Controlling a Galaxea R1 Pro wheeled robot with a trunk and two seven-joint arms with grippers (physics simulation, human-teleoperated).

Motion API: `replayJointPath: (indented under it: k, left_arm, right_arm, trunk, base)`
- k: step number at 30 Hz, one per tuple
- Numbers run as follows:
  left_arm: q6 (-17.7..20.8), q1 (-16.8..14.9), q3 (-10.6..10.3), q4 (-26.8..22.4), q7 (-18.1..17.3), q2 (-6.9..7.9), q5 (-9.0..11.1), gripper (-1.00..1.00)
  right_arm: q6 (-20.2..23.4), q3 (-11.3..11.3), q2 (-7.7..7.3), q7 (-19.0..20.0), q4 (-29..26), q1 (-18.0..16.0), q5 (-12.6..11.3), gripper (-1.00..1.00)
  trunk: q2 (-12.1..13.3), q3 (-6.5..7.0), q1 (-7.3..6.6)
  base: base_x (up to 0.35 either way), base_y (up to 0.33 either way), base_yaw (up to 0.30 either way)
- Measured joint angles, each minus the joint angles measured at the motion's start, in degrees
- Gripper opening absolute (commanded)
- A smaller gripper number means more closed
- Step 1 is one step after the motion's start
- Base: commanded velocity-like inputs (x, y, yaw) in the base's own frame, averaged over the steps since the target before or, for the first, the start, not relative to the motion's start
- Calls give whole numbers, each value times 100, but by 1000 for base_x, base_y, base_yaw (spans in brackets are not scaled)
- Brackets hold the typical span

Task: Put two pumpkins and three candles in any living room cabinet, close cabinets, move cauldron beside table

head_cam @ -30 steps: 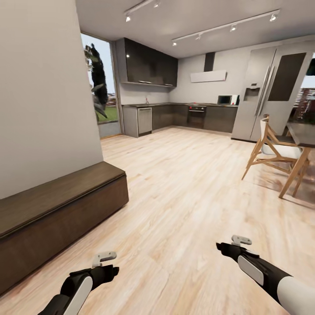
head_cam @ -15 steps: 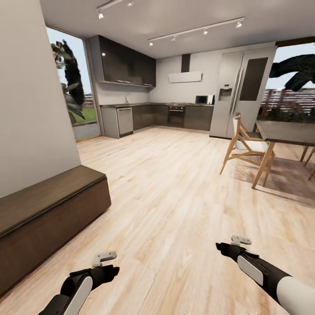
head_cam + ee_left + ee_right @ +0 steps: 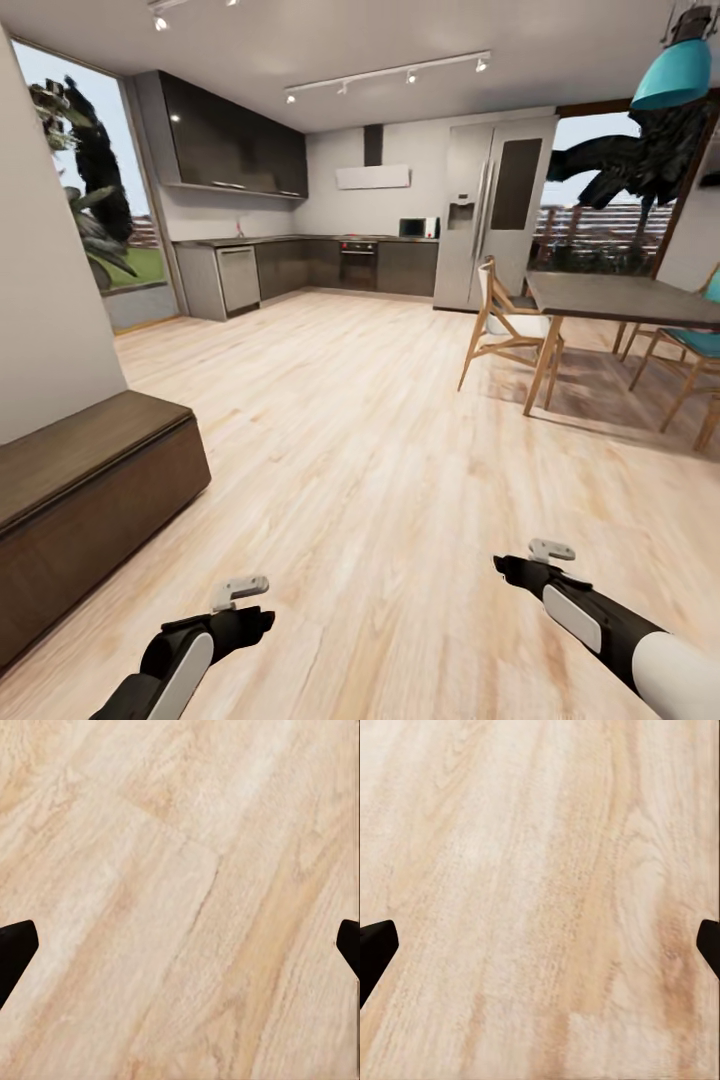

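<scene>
The long low dark-brown cabinet (image 3: 95, 500) runs along the wall at the left of the head view, and its front panel looks shut. My left gripper (image 3: 262, 618) hangs low over the plank floor, right of the cabinet's end. Its black fingertips (image 3: 15, 949) stand wide apart with only bare floor between them. My right gripper (image 3: 503, 566) is held low on the other side, open too, with one fingertip (image 3: 376, 945) at the frame edge and floor between. The pumpkins, candles, cauldron and the living room table are out of view.
Light wood floor (image 3: 360, 430) stretches ahead to a grey kitchen (image 3: 300, 265) and a steel fridge (image 3: 495, 210). A dining table (image 3: 625, 300) with wooden chairs (image 3: 505, 325) stands at the right, under a teal lamp (image 3: 678, 72). A window (image 3: 85, 200) is at the left.
The camera has swung to the right: the cabinet and kitchen slid left and the dining table, more chairs and the teal lamp came into the picture. Both arms keep their pose.
</scene>
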Motion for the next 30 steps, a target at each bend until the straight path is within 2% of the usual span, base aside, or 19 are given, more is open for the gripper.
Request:
replayJointPath:
  k: [10,17,22,30]
  left_arm:
    - [0,5,-21,0,-5,-2,-28,100]
    - [0,0,-72,0,-2,-1,-46,100]
    - [1,0,-89,0,-5,0,-39,100]
    - [1,0,-92,-1,-1,0,-39,100]
  right_arm:
    - [-5,1,8,0,123,0,14,100]
    - [-6,1,66,0,127,0,14,100]
    - [-6,0,126,1,131,0,6,100]
    - [-6,0,131,1,127,0,6,100]
  trunk:
    - [0,0,0]
    - [0,0,0]
    - [0,0,2]
    - [0,0,2]
  base:
    - [0,0,-291]
    - [-14,0,-291]
    - [-135,48,-291]
    - [-182,104,-291]
